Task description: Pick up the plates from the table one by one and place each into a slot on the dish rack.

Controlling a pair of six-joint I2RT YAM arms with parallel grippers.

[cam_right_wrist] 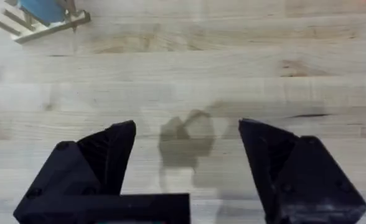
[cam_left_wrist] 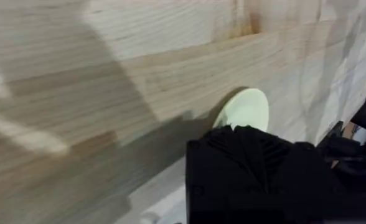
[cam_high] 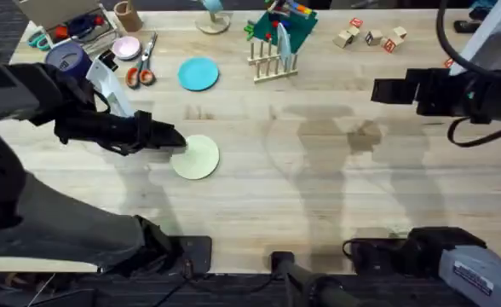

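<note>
Cream plate flat on table, my left gripper at its near-left rim, fingers shut, teal plate beside dish rack, right gripper spread wide over bare wood.

A round cream plate lies left of centre on the pale wood-plank worktop with faint grain. A round light-blue plate sits higher. Both tools are black.
</note>
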